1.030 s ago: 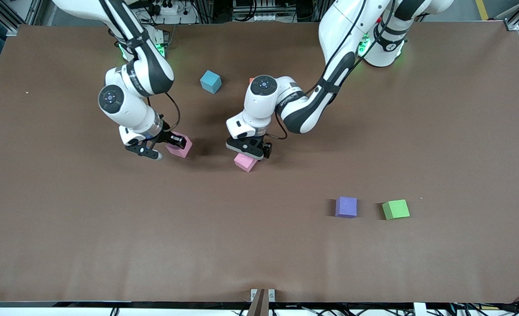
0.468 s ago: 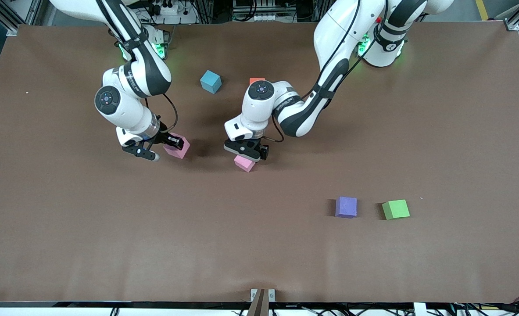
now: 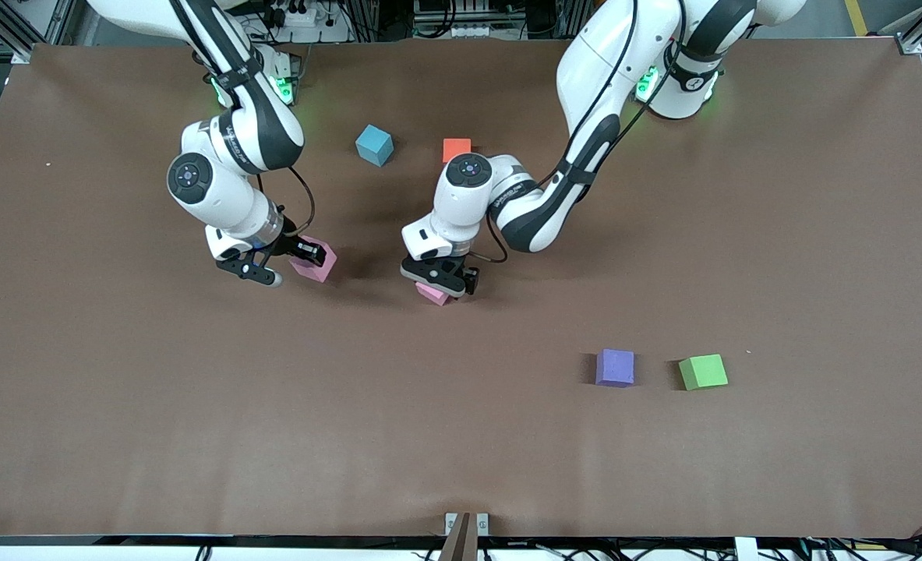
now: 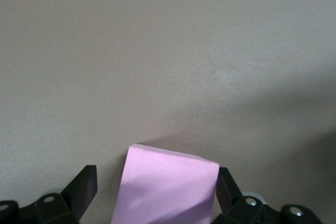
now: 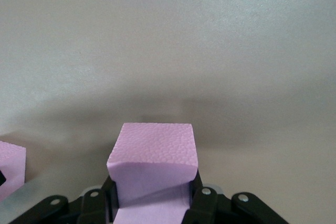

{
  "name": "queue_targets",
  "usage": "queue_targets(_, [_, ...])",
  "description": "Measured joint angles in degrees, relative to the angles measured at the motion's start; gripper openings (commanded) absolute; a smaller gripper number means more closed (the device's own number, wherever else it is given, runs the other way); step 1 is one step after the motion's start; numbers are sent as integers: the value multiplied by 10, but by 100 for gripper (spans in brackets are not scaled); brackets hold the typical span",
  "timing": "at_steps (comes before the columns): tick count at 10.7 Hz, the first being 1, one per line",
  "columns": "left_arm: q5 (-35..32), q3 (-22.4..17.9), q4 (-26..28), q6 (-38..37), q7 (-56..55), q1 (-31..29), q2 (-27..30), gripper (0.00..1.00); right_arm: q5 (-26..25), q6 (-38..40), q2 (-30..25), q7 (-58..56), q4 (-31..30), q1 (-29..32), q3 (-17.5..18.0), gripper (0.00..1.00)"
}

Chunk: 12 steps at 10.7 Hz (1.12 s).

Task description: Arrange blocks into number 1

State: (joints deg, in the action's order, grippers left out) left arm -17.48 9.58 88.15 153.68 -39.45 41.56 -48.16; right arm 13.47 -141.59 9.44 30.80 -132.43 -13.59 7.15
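Six cubes are showing at one brown table (image 3: 461,436). Two pink blocks are here, one sitting mid-table, one held above the table by the right gripper: first pink block (image 3: 316,263), second pink block (image 3: 432,294). One orange block (image 3: 457,149), one purple block (image 3: 615,368), one light-blue cube (image 3: 374,145) and one green cube (image 3: 703,372) are lying around them. Two arms are working, one gripper each: right gripper (image 3: 277,261), left gripper (image 3: 439,277).

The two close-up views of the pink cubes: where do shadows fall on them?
Left wrist view: the pink cube between the open left gripper is shaded low on its face. Right wrist view: the other pink cube, pinched by the right gripper, is darker lower down.
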Motion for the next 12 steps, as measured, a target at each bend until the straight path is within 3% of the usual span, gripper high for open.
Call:
queue_targets(2, [0, 0, -1, 0, 0, 6, -3, 0, 0, 0, -1, 0, 0, 0, 0, 47])
queue_targets(6, [0, 0, -3, -12, -2, 10, 4, 0, -1, 10, -8, -7, 1, 14, 0, 47])
queue_targets(8, [2, 0, -3, -77, -14, 9, 26, 0, -1, 54, -29, -65, 8, 55, 0, 47])
queue_targets(12, [21, 14, 32, -120, -128, 9, 69, 0, -1, 80, -42, -114, 11, 94, 0, 47])
